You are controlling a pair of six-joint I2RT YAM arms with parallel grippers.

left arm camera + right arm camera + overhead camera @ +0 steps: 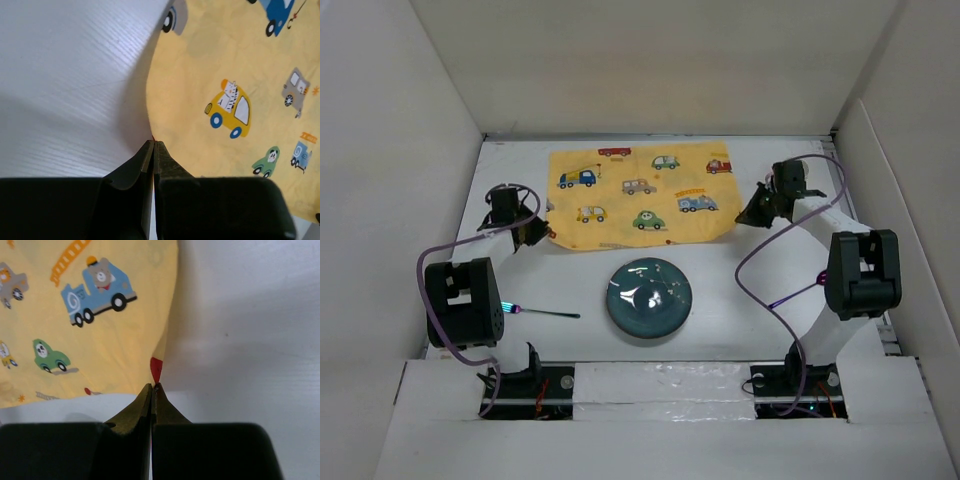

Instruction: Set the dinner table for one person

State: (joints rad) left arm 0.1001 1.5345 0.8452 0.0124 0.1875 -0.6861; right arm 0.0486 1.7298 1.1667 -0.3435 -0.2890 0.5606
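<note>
My left gripper (152,146) is closed on the near left corner of the yellow placemat (640,195). My right gripper (154,387) is closed on its near right corner, where a small red piece of the underside shows at the tips. In both, the jaws stand together with only the thin cloth between them.

The placemat lies at the far middle of the dinner table (715,270), mostly flat. I judge that the task is near its beginning: the mat is on the table, but I have not let it go.

A dark blue-green dish (648,298) rests on the bare table, near the mat's front edge but not on it. A thin utensil (548,313) lies to the left of the dish, apart from it; I cannot tell which kind it is.

What is left, in my opinion: settle the mat, put the dish on it, and lay the utensil beside the dish.
</note>
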